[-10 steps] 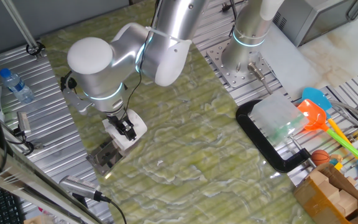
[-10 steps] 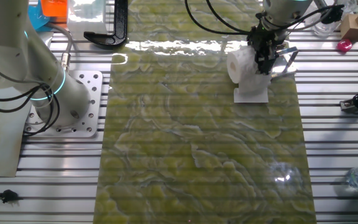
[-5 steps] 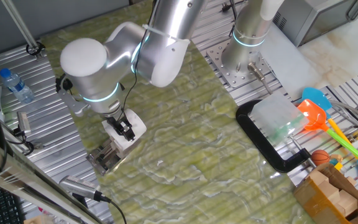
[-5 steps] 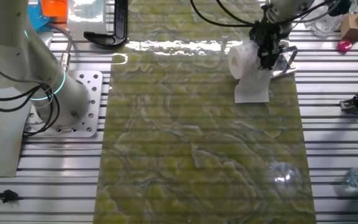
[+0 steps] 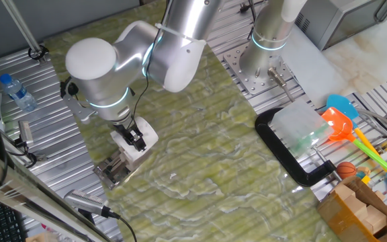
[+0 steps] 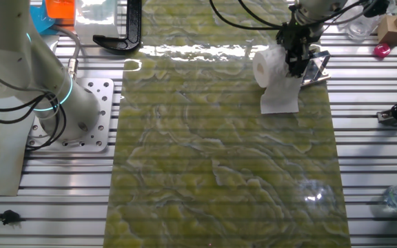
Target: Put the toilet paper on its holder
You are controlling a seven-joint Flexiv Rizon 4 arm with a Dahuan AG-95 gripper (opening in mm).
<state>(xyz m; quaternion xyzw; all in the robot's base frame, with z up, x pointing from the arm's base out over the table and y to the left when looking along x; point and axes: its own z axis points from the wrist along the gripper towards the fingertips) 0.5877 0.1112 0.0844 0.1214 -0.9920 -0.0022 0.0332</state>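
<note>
Table (image 6: 219,172) first: green marbled mat over slatted aluminium, the arm reaching to the mat's edge. We note the black C-clamp (image 5: 294,154) well apart on the far side, and a water bottle (image 5: 17,92) off on the slats, neither in play. Next down, the toilet paper (image 6: 266,65): held off the mat by the gripper (image 6: 293,60), whose black fingers pinch the roll at its end nearest the bracket, a loose sheet hanging down to the mat below it. Smallest, the holder (image 6: 314,69), shiny metal, lying just beside the roll on the side away from the arm's base; from one fixed view it sits just below the gripper at the mat edge (image 5: 115,169). We cannot tell whether the bar has entered the core yet. Our judgement: the step in hand is threading the roll onto the bar. To do it well, keep the core's axis in line with the bar, slide along it slowly, and watch that the unfixed bracket does not get shoved or the trailing sheet snag.
</note>
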